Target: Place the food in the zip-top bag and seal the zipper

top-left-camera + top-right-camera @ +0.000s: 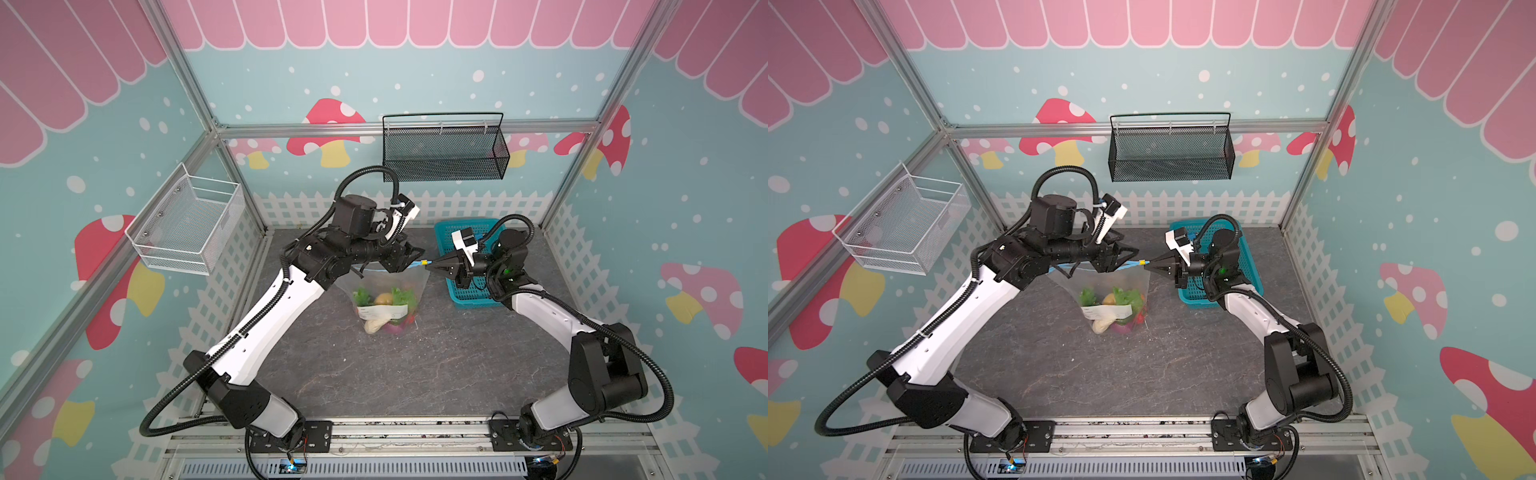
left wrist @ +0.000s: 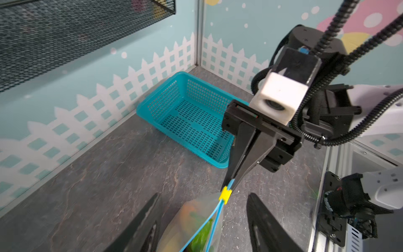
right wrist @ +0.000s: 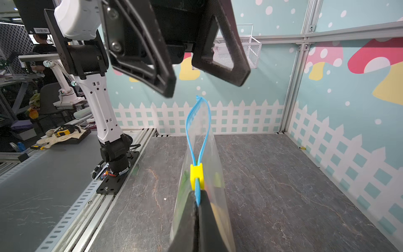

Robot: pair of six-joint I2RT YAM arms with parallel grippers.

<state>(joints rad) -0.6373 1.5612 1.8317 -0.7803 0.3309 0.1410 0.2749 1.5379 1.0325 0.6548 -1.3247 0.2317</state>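
Right pincer (image 3: 197, 201) on zipper (image 3: 187, 125), turquoise basket (image 2: 162, 99) behind

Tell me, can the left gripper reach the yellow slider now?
Probably yes: left gripper is open over the zipper, short of the slider; right gripper pinches only the strip beyond it.

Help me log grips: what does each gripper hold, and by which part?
The right gripper pinches the zipper at its end beside the yellow slider. The left gripper is open, holding nothing.
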